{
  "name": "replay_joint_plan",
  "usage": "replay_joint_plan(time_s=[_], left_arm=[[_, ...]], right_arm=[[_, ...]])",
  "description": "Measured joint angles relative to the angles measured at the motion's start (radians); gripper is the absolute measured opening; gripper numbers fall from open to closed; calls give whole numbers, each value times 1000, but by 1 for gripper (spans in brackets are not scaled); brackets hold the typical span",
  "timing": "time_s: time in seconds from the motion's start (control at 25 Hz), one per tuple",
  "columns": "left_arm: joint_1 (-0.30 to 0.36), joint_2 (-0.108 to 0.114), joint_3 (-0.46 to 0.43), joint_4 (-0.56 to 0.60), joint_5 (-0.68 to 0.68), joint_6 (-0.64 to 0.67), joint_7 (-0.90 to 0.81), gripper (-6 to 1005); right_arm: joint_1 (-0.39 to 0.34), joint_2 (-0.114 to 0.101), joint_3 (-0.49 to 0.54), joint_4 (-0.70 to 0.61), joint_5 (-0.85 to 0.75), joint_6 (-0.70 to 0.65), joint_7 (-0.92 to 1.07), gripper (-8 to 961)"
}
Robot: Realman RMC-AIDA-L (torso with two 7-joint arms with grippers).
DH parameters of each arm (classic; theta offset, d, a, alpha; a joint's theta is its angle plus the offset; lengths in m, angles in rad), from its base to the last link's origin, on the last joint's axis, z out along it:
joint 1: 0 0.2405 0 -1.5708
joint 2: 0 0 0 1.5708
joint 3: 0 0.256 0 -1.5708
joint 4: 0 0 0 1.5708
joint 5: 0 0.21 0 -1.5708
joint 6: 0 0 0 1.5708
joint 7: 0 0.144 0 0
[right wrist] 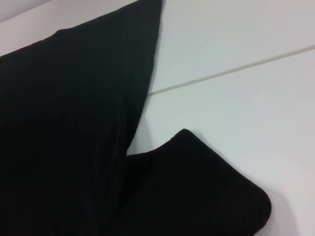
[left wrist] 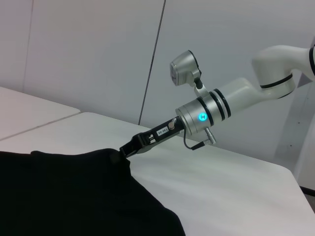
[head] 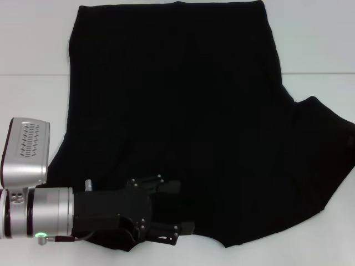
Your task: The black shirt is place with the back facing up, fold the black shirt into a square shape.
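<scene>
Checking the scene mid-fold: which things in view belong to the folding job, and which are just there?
Part of the job:
- black shirt, spread flat
- left gripper, over the shirt's near edge
- right gripper, at a shirt edge

Just there:
- white table
</scene>
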State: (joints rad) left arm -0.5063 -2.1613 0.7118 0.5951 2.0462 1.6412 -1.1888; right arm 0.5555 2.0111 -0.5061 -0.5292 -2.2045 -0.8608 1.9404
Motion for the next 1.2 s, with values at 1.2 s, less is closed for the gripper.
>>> replay_joint_plan(time_s=[1.2], left_arm=[[0, 5, -2, 0, 0, -2, -11, 949]], right_arm=[[189, 22, -253, 13, -38, -233, 148, 43]])
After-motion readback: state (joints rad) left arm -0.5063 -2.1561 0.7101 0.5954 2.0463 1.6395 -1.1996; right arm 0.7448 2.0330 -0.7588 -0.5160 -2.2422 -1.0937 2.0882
